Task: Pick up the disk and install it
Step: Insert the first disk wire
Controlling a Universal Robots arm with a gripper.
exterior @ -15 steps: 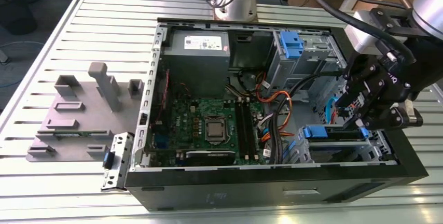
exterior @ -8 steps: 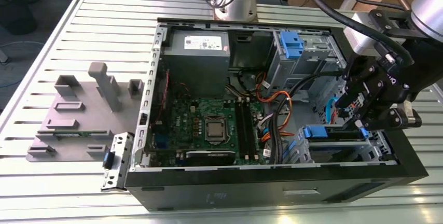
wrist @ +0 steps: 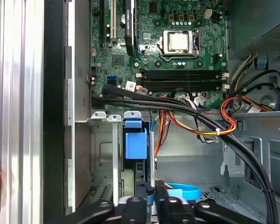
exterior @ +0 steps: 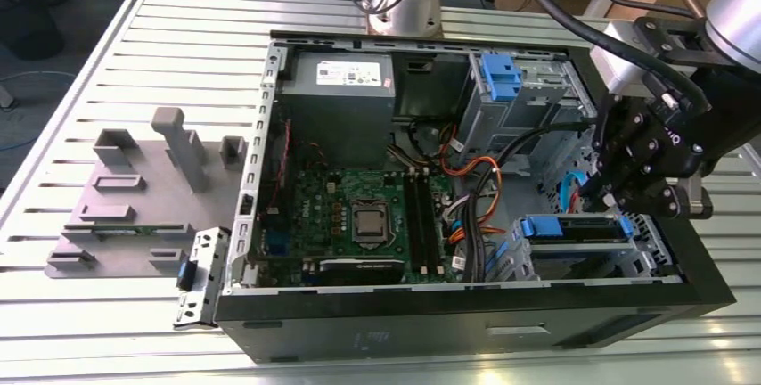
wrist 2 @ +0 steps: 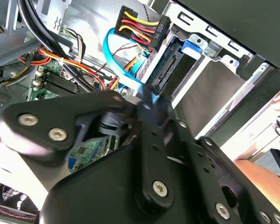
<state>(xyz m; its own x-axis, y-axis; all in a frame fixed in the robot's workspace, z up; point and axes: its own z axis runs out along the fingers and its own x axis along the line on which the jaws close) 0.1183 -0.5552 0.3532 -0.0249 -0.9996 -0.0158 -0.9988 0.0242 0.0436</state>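
Disk [wrist: 136, 144] inside computer case [exterior: 476, 327] bay.

The exterior view looks down at an angle, from some way off, on the whole open computer case [exterior: 476, 305], while both wrist views sit close inside it, sharing the drive bay [wrist: 130, 154] with the blue tab [wrist 2: 192, 45] and motherboard [wrist: 168, 42].
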